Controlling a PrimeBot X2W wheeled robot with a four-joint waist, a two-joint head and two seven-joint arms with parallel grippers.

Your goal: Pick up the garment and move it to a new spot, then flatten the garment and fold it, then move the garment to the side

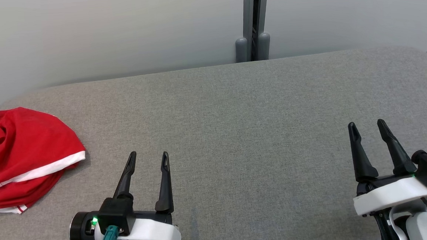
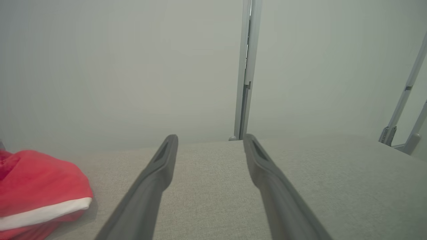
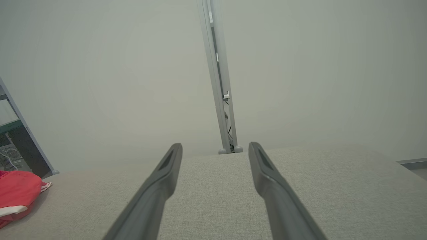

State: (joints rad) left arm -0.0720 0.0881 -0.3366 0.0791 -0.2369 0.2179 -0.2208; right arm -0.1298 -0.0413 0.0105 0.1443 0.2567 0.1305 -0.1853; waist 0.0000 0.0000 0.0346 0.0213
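Okay, from my seat the head view has the red garment point(image 1: 23, 157) lying crumpled at about 9 o'clock on the grey fabric bench point(image 1: 235, 115), close to its left end, with a white band of trim showing along its near folds. The left jaws sit at 7 o'clock, released, their two dark fingers point(image 1: 164, 182) spread with bare bench between them and pointing toward 12. The garment lies at 9 o'clock from their tips, near but apart, and nothing touches it. The right jaws sit at 4 o'clock, likewise released and empty, their fingers point(image 1: 360, 155) leaning slightly toward 11, well apart from the garment. In the left wrist view I see the garment point(image 2: 36, 190) at 8 o'clock, off to the side of the spread fingers point(image 2: 146, 193) without contact. In the right wrist view the garment point(image 3: 16, 186) is a small red heap at 8 o'clock. A grey post point(image 1: 252, 21) rises behind the bench at 12 o'clock against a pale wall point(image 1: 100, 30).
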